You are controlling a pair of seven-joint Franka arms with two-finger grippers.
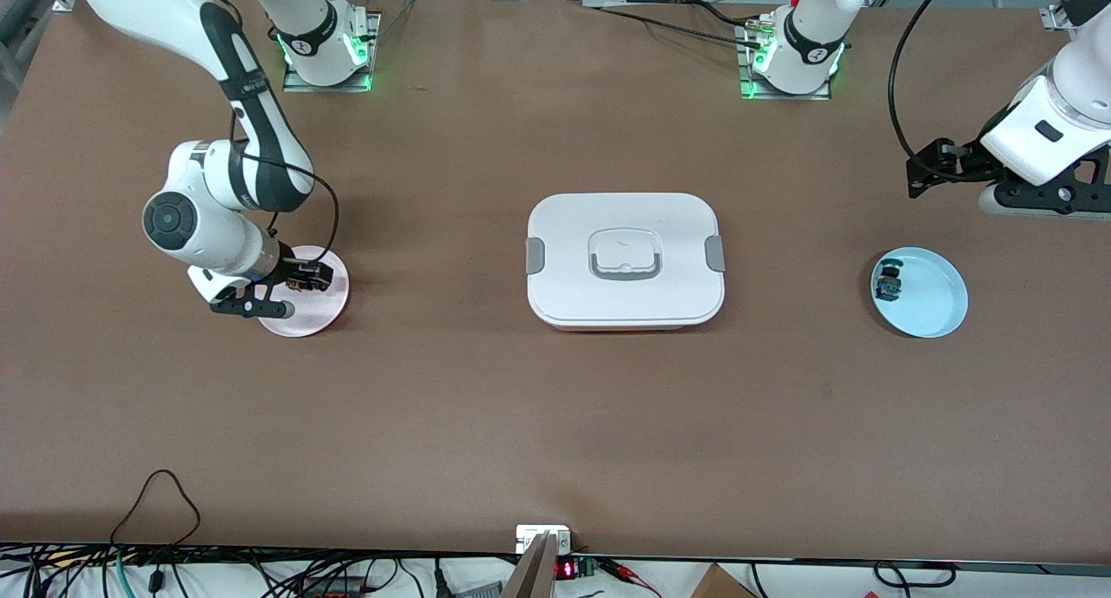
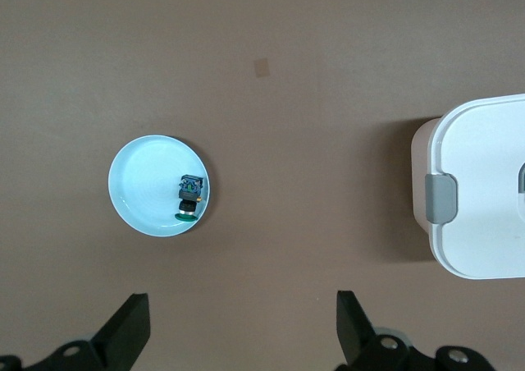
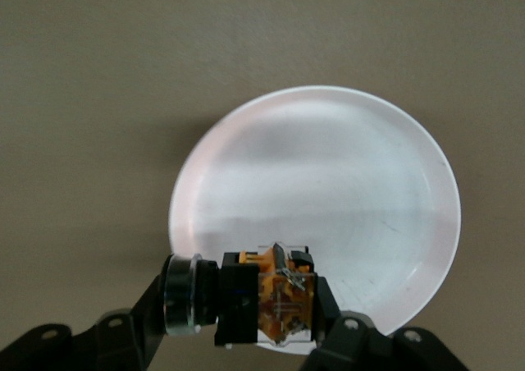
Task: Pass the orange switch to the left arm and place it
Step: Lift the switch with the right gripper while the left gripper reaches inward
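Observation:
The orange switch (image 1: 305, 277) is held between the fingers of my right gripper (image 1: 309, 279) at the pink plate (image 1: 304, 313), toward the right arm's end of the table. In the right wrist view the gripper (image 3: 244, 305) is shut on the switch (image 3: 283, 299), with its black knob sideways against one finger, over the plate's rim (image 3: 328, 182). My left gripper (image 1: 922, 174) hangs open and empty above the table near the left arm's end; its wrist view shows both fingers wide apart (image 2: 244, 322). The white box (image 1: 625, 225) stands mid-table between the plates and also shows in the left wrist view (image 2: 484, 190).
A light blue plate (image 1: 936, 307) lies toward the left arm's end and holds a small blue-bodied switch (image 1: 889, 283). Both also show in the left wrist view, the plate (image 2: 143, 182) and the switch (image 2: 190, 194). Cables run along the table edge nearest the front camera.

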